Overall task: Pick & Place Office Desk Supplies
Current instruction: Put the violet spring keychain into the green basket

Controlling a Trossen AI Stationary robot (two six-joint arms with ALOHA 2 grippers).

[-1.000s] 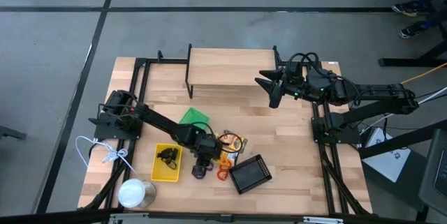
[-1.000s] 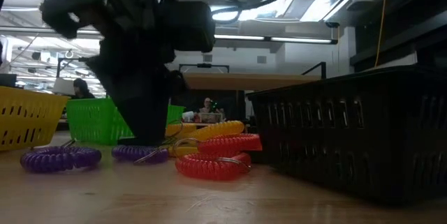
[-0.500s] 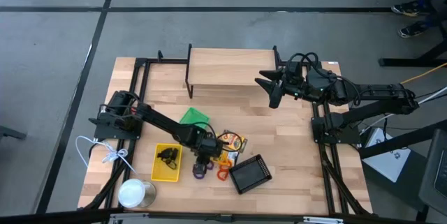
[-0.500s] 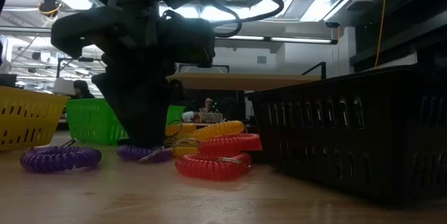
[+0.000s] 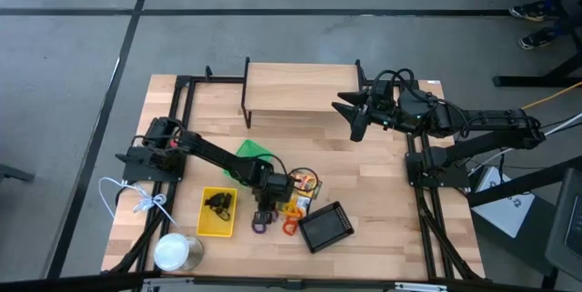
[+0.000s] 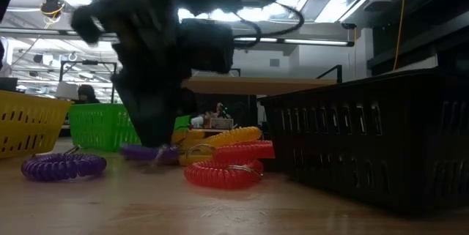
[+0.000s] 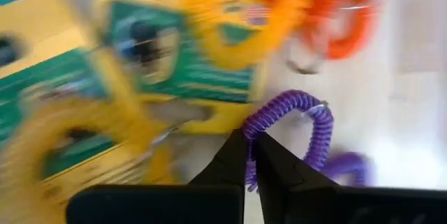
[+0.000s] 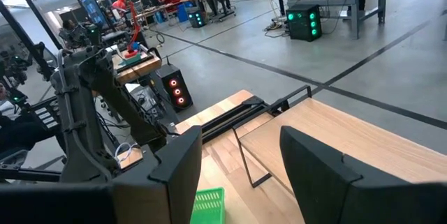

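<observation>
Left claw point(image 7: 250, 155) pinched shut on a purple loop point(image 7: 293, 116), which sits between its tips, low over the surface point(image 5: 382, 183). Orange loop point(image 7: 334, 11) and printed boxes point(image 7: 188, 63) just beyond it. Right claw point(image 8: 237, 165) half open, empty, up by the raised shelf point(image 5: 300, 87).

- Left wrist view: smeared by blur across left and middle; green and yellow printed boxes point(image 7: 174, 63) too fuzzy to read.
- Low view: big dark arm blurred at upper left, hiding part of green tray point(image 6: 99, 127).
- Black mesh tray point(image 6: 374, 136) cut off at right edge.
- High view: clips in yellow tray point(image 5: 217, 211) too small to tell.
</observation>
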